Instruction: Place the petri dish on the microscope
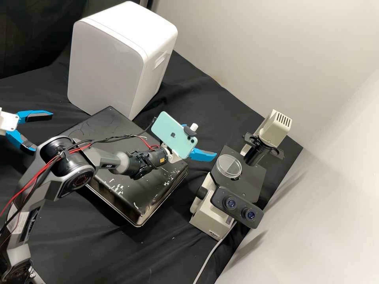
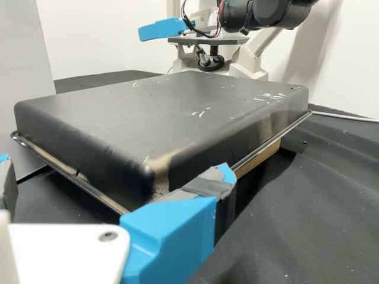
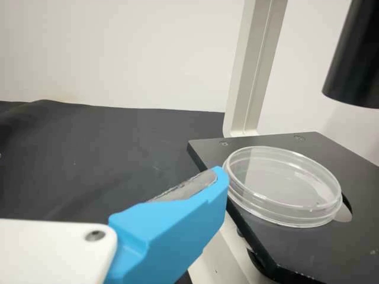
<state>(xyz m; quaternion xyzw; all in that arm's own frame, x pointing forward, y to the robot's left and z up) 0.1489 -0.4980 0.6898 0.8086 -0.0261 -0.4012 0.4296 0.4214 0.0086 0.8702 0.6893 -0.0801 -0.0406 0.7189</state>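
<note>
Left jaws (image 1: pixel 42 132) spread wide and empty at the bench's (image 1: pixel 197 98) left edge; right jaws (image 1: pixel 202 154) parted too, gripping nothing, low above the bench's right half. White box (image 1: pixel 118 59) at the back edge. Dark upturned tray (image 1: pixel 130 189) mid-bench, scuffed with white. Microscope (image 1: pixel 209 213) by the right edge. Clear petri dish (image 1: pixel 229 165) flat on the microscope's black stage (image 1: pixel 252 175), just beside the right jaws' tip
</note>
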